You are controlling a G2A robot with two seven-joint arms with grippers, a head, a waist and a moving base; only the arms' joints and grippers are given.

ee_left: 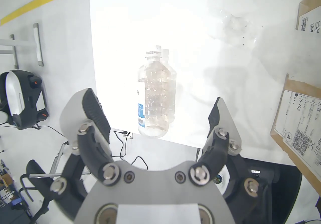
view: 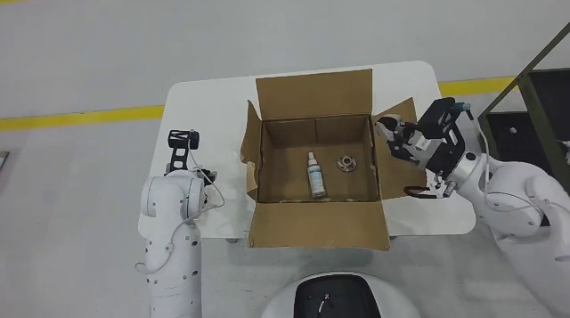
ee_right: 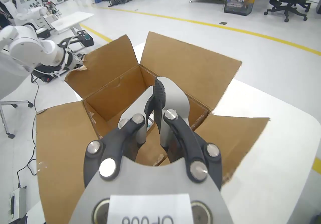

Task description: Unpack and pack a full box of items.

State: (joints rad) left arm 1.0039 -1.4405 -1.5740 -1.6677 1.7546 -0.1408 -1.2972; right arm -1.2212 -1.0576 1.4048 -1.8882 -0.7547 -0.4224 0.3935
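Note:
An open cardboard box (view: 316, 149) stands in the middle of the white table (view: 214, 113), all flaps folded out. On its floor lie a small white spray bottle (view: 315, 175) and a round metal part (view: 345, 164). My right gripper (view: 394, 131) hangs over the box's right wall and flap, shut with nothing between its fingers (ee_right: 158, 95); its wrist view looks into the box (ee_right: 112, 79). Left of the box, my left gripper (ee_left: 153, 100) is open just above a clear plastic bottle (ee_left: 155, 94) that sits near the table's front-left edge.
The left box flaps (ee_left: 296, 122) lie close beside the left gripper's working area. A dark rack (view: 534, 113) stands off the table's right end. Bare tabletop (ee_left: 175, 9) stretches beyond the bottle; the table edge is right beside the bottle.

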